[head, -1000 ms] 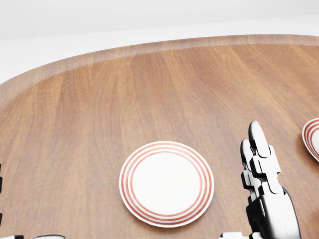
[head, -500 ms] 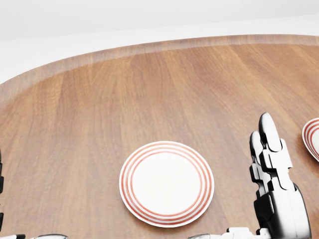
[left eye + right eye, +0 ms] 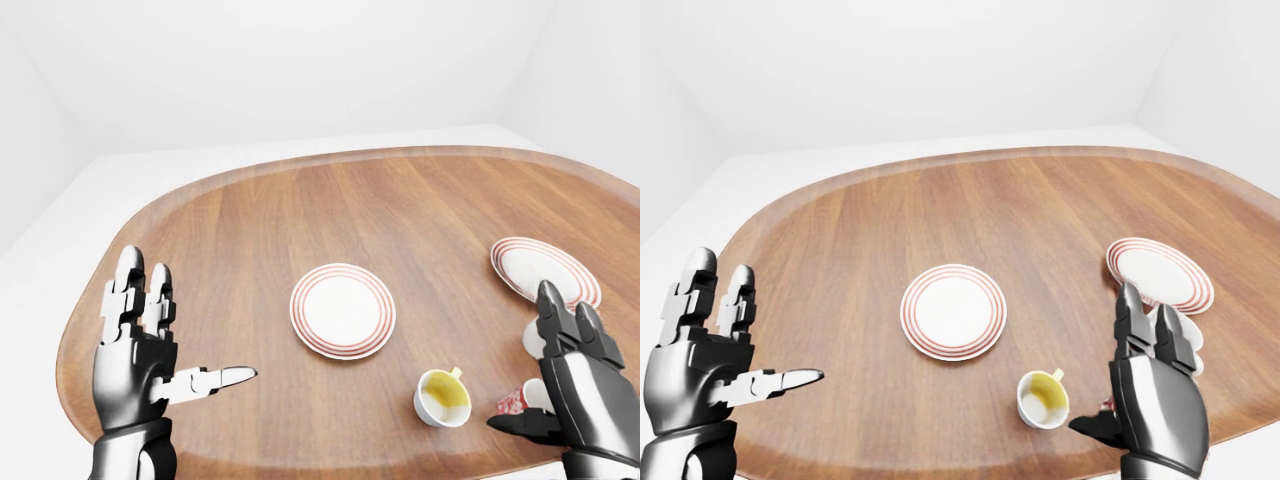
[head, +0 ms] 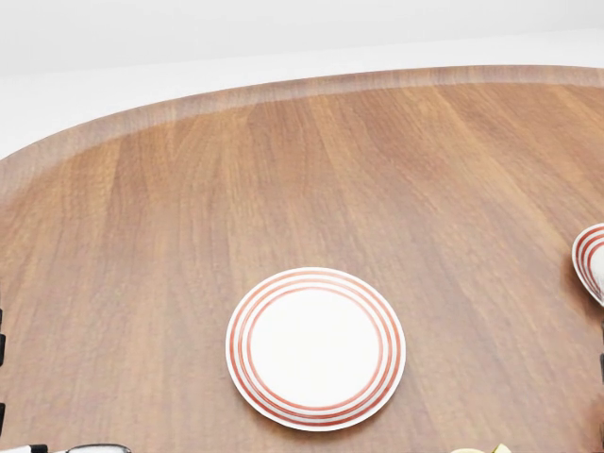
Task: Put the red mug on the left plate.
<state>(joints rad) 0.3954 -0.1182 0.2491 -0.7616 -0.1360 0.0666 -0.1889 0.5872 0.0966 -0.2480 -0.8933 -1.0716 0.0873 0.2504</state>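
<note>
The red mug (image 3: 511, 403) shows only as a red patterned sliver at the bottom right of the left-eye view, mostly hidden behind my right hand (image 3: 525, 365). That hand stands open right beside it, fingers up, thumb just under the mug. The left plate (image 3: 343, 310), white with red rings, lies at the table's middle with nothing on it; it also fills the lower head view as the left plate (image 4: 315, 347). My left hand (image 3: 175, 335) hovers open at the lower left, thumb pointing right, far from the mug.
A cream mug with a yellow inside (image 3: 441, 397) stands left of the red mug. A second ringed plate (image 3: 545, 268) lies at the right. Something white (image 3: 1172, 330) peeks from behind my right fingers. The wooden table (image 3: 400, 200) has a raised rim.
My right hand, earlier standing tall at the right of the head view, has dropped out of that view. The plates have not moved.
</note>
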